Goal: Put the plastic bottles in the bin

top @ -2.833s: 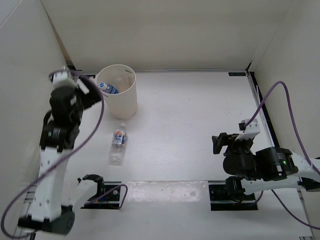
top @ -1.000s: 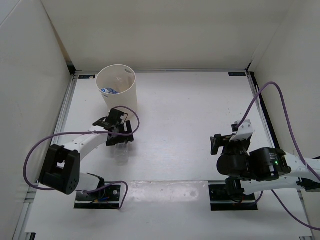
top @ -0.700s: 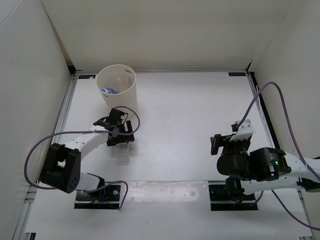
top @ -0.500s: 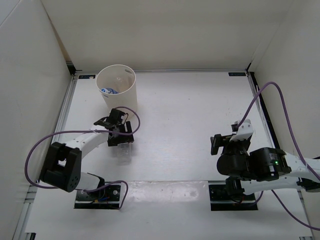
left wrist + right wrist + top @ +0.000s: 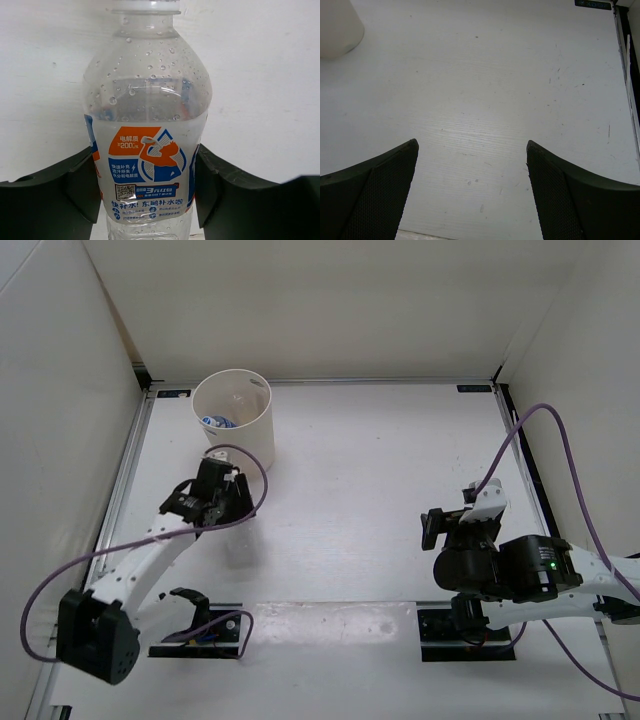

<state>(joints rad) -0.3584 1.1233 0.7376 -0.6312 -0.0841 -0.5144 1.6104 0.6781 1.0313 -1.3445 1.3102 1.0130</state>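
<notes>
Near the left side of the table (image 5: 380,460), just in front of the bin (image 5: 255,445), the left gripper (image 5: 145,187) is squeezing a plastic bottle (image 5: 145,100) by its middle. Its two black fingers (image 5: 75,195) press on the label (image 5: 142,165) from both sides. From above, the gripper partly hides the bottle, which is just coming off the table.

This looks like the pick-up step: the grab is made and the lift has begun. The arm will need to raise the bottle higher than the bin's round rim, bring it over the opening, and only then let go. The bin is tall, so a low swing could knock it.

The bottle is clear, thin plastic, round, with a narrow neck and a white cap (image 5: 145,5). Little drops cling to it. The label is white, blue and orange. It is likely light, smooth and a bit squashy. The bin is a plain cream tube with smooth walls, and a bottle with a blue label (image 5: 215,422) lies inside. The right gripper (image 5: 471,185) is spread wide, holding nothing, well apart from the bin
</notes>
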